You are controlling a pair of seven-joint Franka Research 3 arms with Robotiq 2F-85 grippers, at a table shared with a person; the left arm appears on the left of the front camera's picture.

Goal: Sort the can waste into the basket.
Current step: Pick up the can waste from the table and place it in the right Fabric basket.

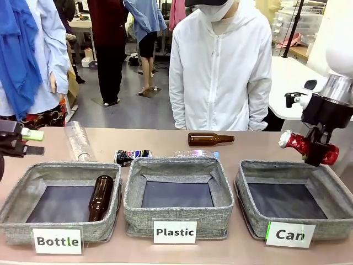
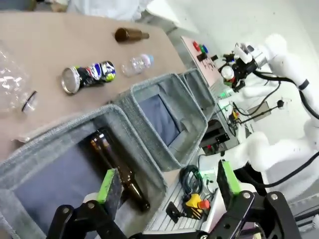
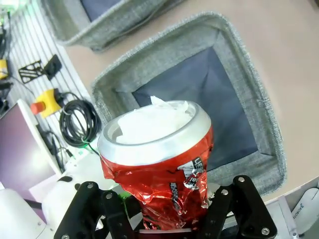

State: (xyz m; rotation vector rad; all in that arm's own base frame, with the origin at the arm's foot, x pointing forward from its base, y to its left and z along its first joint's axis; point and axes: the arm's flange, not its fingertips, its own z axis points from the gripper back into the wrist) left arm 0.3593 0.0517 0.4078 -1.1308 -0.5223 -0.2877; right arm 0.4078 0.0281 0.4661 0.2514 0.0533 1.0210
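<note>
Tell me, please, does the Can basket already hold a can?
No, the basket has a bare floor; the right gripper holds the red can over it.

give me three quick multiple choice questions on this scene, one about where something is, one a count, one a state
1. Where is the dark can? A in a basket; B on the table; C held in the air.
2. How many brown bottles are there? A one; B four; C two.
3. The right gripper is: A shut on the red can; B open and empty; C shut on a bottle.

1 B, it lies flat on the tabletop.
2 C, one lies in the Bottle basket, one on the table.
3 A, its fingers clamp the red can.
</note>
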